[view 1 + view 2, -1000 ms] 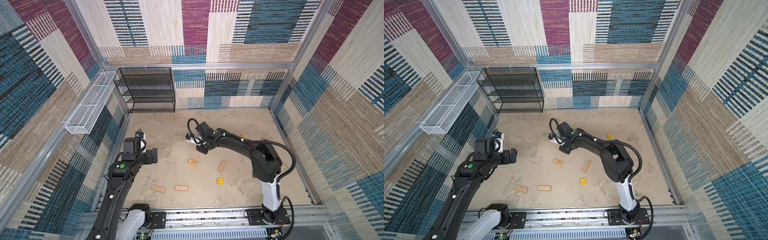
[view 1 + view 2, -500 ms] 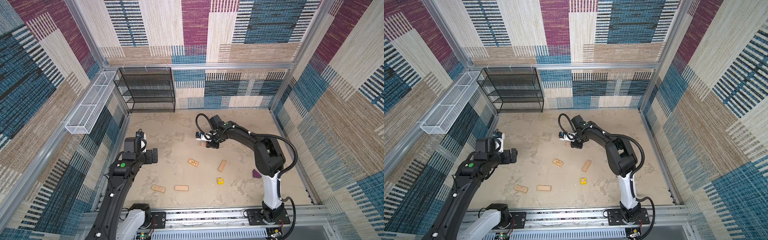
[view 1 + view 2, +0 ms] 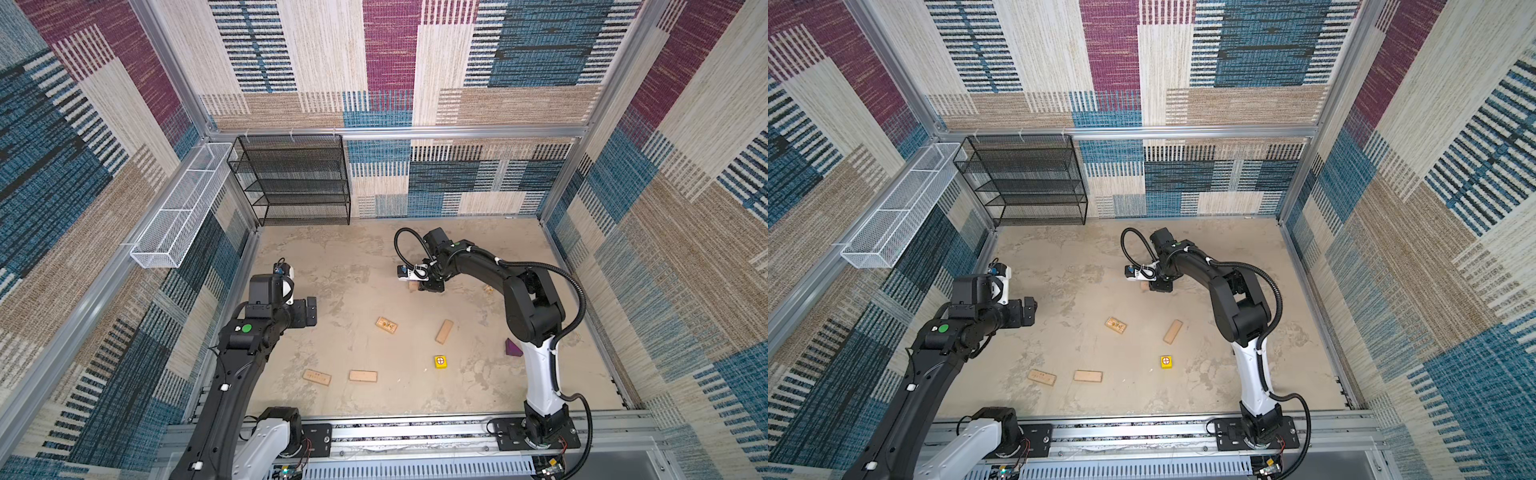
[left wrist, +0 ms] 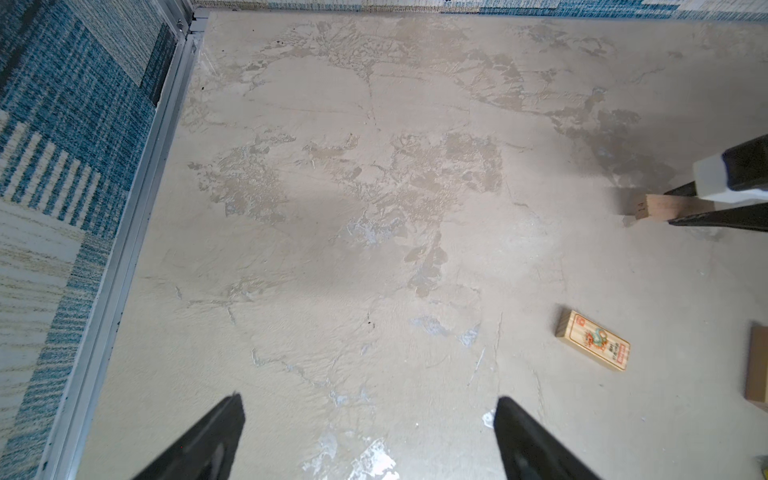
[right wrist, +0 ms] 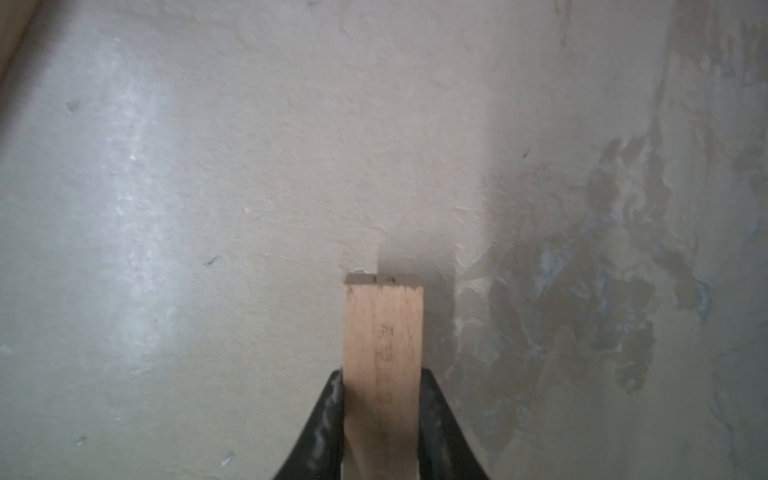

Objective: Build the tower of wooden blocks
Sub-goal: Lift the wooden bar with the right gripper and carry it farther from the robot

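Note:
My right gripper (image 5: 382, 374) is shut on a tan plank (image 5: 382, 353) of the wood blocks, holding it by its long edges just above the floor at mid back (image 3: 413, 286). Its far end is near the floor. The other planks lie flat and apart: a printed one (image 3: 386, 324), a plain one (image 3: 444, 331), and two near the front (image 3: 317, 377) (image 3: 363, 376). A yellow cube (image 3: 441, 362) and a purple wedge (image 3: 513, 348) lie by the right arm. Another yellow cube (image 3: 488, 288) sits behind it. No tower is in view. My left gripper (image 3: 305, 312) hangs open at the left, holding nothing.
A black mesh shelf (image 3: 297, 183) stands at the back left corner. A white wire basket (image 3: 178, 216) hangs on the left wall. Metal frame rails (image 4: 124, 249) edge the mottled beige floor (image 3: 353, 266).
My right gripper has carried the plank to the right and then come down a little. The left arm has stayed put.

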`<state>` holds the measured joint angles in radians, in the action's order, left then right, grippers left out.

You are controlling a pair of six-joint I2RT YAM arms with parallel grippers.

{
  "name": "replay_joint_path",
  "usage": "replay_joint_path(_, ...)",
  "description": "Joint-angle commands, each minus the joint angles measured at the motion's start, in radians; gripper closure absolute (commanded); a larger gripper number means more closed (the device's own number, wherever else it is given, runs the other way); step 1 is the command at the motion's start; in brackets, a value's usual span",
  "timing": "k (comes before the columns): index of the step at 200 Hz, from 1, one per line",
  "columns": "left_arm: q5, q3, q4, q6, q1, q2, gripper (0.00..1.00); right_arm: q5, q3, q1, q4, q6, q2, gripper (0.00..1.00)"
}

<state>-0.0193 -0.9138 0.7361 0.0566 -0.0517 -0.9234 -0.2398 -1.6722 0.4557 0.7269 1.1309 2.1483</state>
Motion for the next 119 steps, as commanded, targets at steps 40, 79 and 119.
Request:
replay_joint_path(40,0.030,-0.003,-0.011,0.003,0.001,-0.007,0.01,-0.042,0.002,0.002,0.002,0.049,0.016,0.98)
replay_joint_path(79,0.033,-0.003,-0.011,0.003,0.001,-0.005,0.01,-0.053,-0.005,0.000,0.011,0.053,0.027,0.90)
replay_joint_path(119,0.038,-0.004,-0.011,0.003,0.001,-0.004,0.01,-0.010,0.008,0.000,-0.036,0.008,0.029,0.61)
